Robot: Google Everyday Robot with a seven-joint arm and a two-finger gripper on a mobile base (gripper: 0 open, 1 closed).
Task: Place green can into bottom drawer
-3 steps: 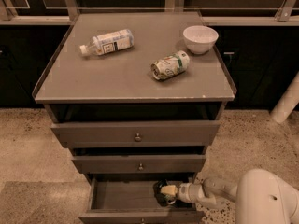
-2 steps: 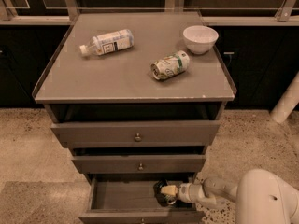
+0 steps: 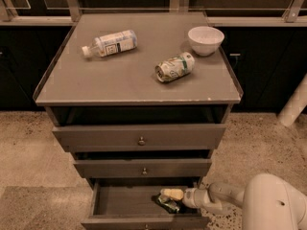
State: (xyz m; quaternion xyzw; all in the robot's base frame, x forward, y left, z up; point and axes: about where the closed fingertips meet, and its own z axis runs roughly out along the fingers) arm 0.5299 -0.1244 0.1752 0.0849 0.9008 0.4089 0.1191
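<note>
The bottom drawer (image 3: 120, 202) is pulled open under two closed, shallower drawers. The small dark-green can (image 3: 166, 204) lies low inside it, at the right end near the front. My gripper (image 3: 169, 198) reaches into the drawer from the right and sits right against the can, with its pale tip just above it. The arm's white body fills the lower right corner. Part of the can is hidden by the gripper and by shadow.
On the cabinet top (image 3: 96, 85) lie a plastic bottle (image 3: 110, 43) at the back left and a whitish can with green stripes (image 3: 174, 67) on its side, and a white bowl (image 3: 206, 39) stands at the back right. A white post (image 3: 293, 104) stands at the right. The floor is speckled.
</note>
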